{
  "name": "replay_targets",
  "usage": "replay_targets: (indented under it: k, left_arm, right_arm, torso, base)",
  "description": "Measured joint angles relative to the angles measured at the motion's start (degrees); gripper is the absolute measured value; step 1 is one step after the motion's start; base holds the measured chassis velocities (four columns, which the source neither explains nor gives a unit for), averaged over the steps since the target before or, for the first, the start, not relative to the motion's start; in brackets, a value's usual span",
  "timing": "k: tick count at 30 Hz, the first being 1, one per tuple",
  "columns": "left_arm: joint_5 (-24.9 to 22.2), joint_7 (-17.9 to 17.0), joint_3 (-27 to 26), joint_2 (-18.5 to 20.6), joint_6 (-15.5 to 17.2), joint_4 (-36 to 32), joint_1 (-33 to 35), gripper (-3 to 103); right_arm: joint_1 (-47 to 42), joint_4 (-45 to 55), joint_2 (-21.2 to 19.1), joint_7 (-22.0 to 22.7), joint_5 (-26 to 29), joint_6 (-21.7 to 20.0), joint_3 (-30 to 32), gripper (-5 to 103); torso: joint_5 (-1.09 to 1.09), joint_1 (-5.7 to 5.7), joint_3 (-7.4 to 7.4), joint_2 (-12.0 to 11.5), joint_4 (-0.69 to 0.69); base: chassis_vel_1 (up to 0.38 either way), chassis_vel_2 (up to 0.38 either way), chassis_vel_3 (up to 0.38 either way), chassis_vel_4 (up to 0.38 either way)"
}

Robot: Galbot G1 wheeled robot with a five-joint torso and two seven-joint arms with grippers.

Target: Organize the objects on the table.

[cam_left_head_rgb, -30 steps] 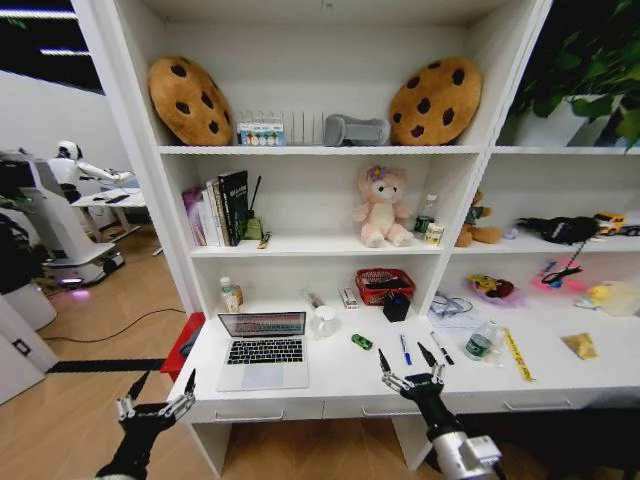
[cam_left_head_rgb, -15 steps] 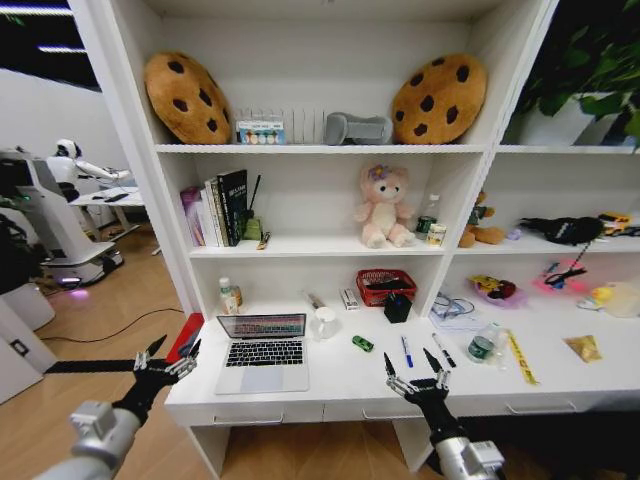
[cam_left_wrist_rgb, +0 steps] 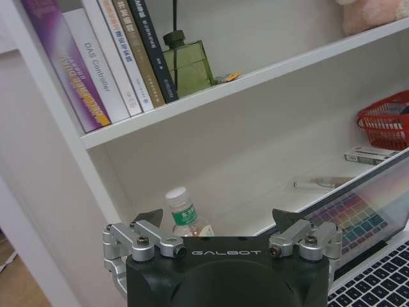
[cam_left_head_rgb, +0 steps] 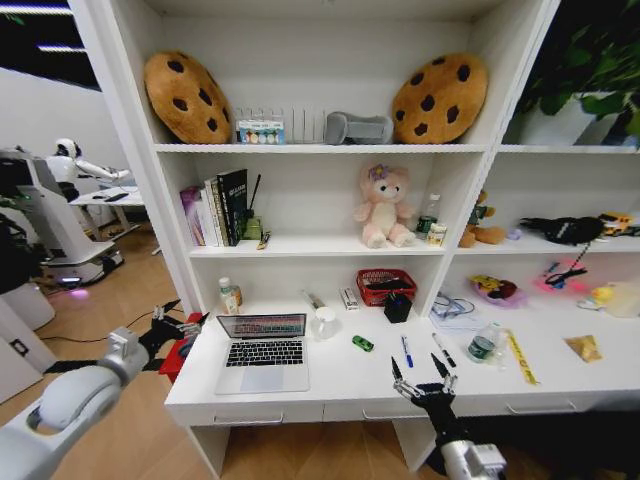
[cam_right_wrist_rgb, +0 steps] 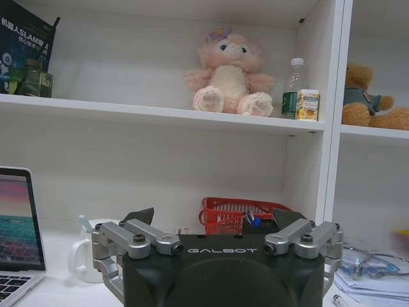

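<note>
Beside silver laptop (cam_left_head_rgb: 263, 349), left claw (cam_left_head_rgb: 183, 325) open

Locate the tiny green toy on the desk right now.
In the head view, the tiny green toy lies on the table, between the laptop and the blue pen.

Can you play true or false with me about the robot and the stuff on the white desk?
1. The laptop is open. True.
2. The left gripper is holding the laptop. False: its fingers are open and empty, beside the laptop's left edge.
3. The right gripper hangs open at the front edge of the desk. True.
4. The tiny green toy sits inside the red basket. False: it lies on the desk, to the right of the laptop.
5. The blue pen lies on the desk near the black pen. True.
</note>
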Motion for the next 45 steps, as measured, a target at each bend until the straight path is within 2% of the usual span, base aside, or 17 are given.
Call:
replay_targets:
  k: [1,3,5,9,11,13,16,17,24,30,33,35,37,39,40,42,45]
  left_arm:
    - [-0.3,0.0,3.5,0.7,0.1,1.0,-4.2,95]
    - [-0.4,0.1,4.4,0.9,0.1,1.3,-5.4,95]
    - [-1.2,0.1,11.8,1.2,0.6,2.9,-14.4,96]
    - [-1.4,0.1,15.3,1.0,0.8,3.5,-17.8,96]
    - [-1.4,0.1,21.4,0.3,1.1,4.5,-22.7,96]
    - [-1.3,0.1,23.1,0.1,1.1,4.8,-24.0,96]
    - [-1.2,0.0,29.1,-1.3,1.2,6.2,-29.6,98]
    - [-1.0,0.0,34.8,-3.1,1.4,8.2,-35.9,95]
    - [-0.3,0.0,48.1,-6.4,1.8,13.9,-48.1,95]
    - [3.6,0.9,51.0,-8.2,0.9,16.8,-50.7,85]
    - [6.1,1.8,51.9,-8.9,0.1,18.4,-51.8,75]
    - [6.7,2.5,53.0,-8.8,0.1,18.7,-53.1,58]
    - [6.9,2.6,53.2,-8.7,0.1,18.8,-53.5,58]
    - [7.0,2.7,53.4,-8.2,0.3,18.5,-53.5,47]
    - [7.0,2.7,53.4,-8.2,0.3,18.5,-53.5,47]
    - [6.4,2.8,53.1,-6.6,0.3,16.7,-52.8,31]
    - [6.1,2.9,52.4,-5.0,0.3,15.1,-51.6,25]
  right_arm:
    - [0.0,-0.1,0.3,0.0,-0.1,0.0,0.1,100]
    - [0.0,-0.2,0.4,0.0,-0.1,0.1,0.1,100]
    - [0.2,-0.5,0.8,0.0,-0.3,0.1,0.3,100]
    - [0.2,-0.5,1.0,0.1,-0.4,0.1,0.3,100]
    - [0.4,-0.7,1.3,0.1,-0.5,0.1,0.4,100]
    - [0.5,-0.8,1.4,0.1,-0.5,0.1,0.4,100]
    - [0.6,-1.2,1.6,0.1,-0.6,0.1,0.6,100]
    - [0.7,-1.7,2.1,0.1,-0.8,0.1,0.7,100]
    - [0.5,-3.0,3.5,0.0,-1.0,1.1,1.8,100]
    - [0.5,-3.5,3.9,0.0,-1.0,1.5,2.4,100]
    - [0.5,-4.1,4.4,-0.1,-0.9,1.9,2.9,100]
    - [0.4,-4.2,4.8,-0.3,-0.6,2.3,3.5,100]
    - [0.3,-4.3,4.9,-0.3,-0.6,2.4,3.7,100]
    - [0.1,-4.3,4.9,-0.5,-0.5,2.7,3.8,100]
    - [0.1,-4.3,4.9,-0.5,-0.5,2.7,3.8,100]
    - [0.3,-4.5,5.0,-0.5,-0.4,2.8,3.9,100]
    - [0.7,-4.6,4.9,-0.5,-0.3,2.8,3.9,100]
  torso:
    - [0.00,0.00,0.00,0.0,0.00]
    - [0.00,0.00,0.00,0.0,0.00]
    - [0.02,0.00,0.00,0.0,-0.02]
    - [0.01,0.00,0.00,0.0,-0.03]
    - [0.02,0.00,0.00,0.0,0.02]
    - [0.01,0.00,0.00,0.0,0.02]
    - [0.01,0.00,0.00,0.0,0.00]
    - [0.01,0.00,0.00,0.0,-0.02]
    - [0.03,0.00,-0.01,0.0,0.00]
    - [0.03,-0.01,-0.01,0.0,-0.01]
    - [0.01,-0.01,-0.01,0.0,-0.02]
    - [0.02,-0.01,-0.01,0.0,-0.01]
    - [0.01,-0.01,-0.01,0.0,-0.01]
    - [0.01,-0.01,-0.01,0.0,0.00]
    - [0.01,-0.01,-0.01,0.0,0.00]
    - [0.00,-0.01,0.00,0.0,-0.01]
    - [0.01,-0.01,-0.01,0.0,-0.01]
  base:
    - [0.000,0.000,0.000,0.000]
    - [0.000,0.000,0.000,0.000]
    - [0.000,0.000,0.000,0.000]
    - [0.000,0.000,0.000,0.000]
    - [0.000,0.000,0.000,0.000]
    - [0.000,0.000,0.000,0.000]
    - [0.000,0.000,0.000,0.000]
    - [0.000,0.000,0.000,0.000]
    - [0.000,0.000,0.000,0.000]
    - [0.000,0.000,0.000,0.000]
    - [0.000,0.000,0.000,0.000]
    - [0.000,0.000,0.000,0.000]
    - [0.000,0.000,0.000,0.000]
    - [0.000,0.000,0.000,0.000]
    - [0.000,0.000,0.000,0.000]
    - [0.000,0.000,0.000,0.000]
    - [0.000,0.000,0.000,0.000]
